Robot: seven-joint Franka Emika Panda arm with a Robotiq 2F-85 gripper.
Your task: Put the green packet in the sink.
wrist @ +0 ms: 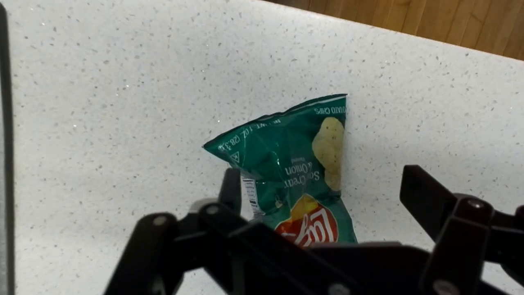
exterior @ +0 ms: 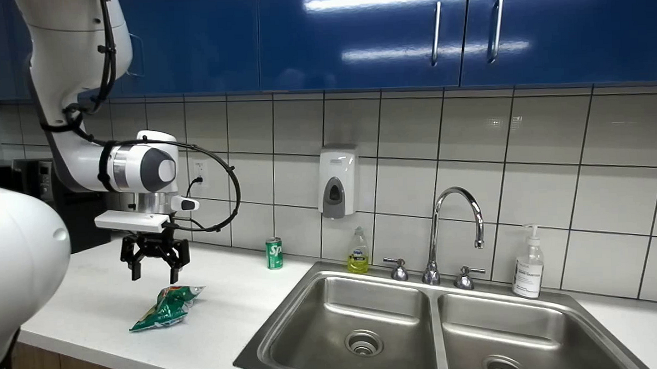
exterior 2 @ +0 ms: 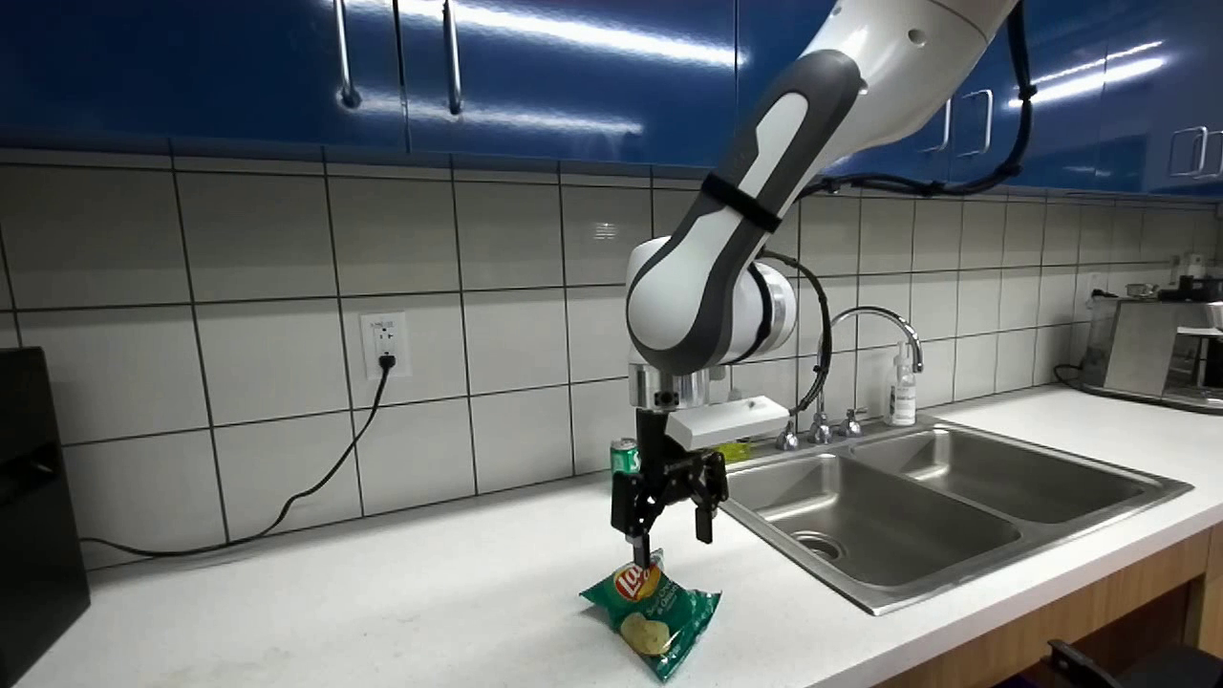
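The green packet [exterior: 169,308] is a crinkled chip bag lying on the white counter; it shows in both exterior views [exterior 2: 664,612] and in the wrist view [wrist: 282,151]. My gripper [exterior: 155,277] is open and empty, pointing down above the packet. In the wrist view the fingers [wrist: 321,172] stand wide apart, and the packet lies between and below them, nearer the left finger. The gripper's body hides the packet's lower end there. In an exterior view a fingertip [exterior 2: 673,547] overlaps the packet's top; the other shows the fingers clear above it. The sink's left basin [exterior: 312,330] also shows in an exterior view [exterior 2: 889,540].
A green can [exterior: 274,253] stands behind near the wall. A soap bottle [exterior: 358,254], a curved faucet [exterior: 434,241] with handles and a pump bottle [exterior: 528,270] stand at the sink's back rim. The right basin [exterior: 508,325] adjoins. A dark appliance [exterior 2: 38,497] stands across the counter.
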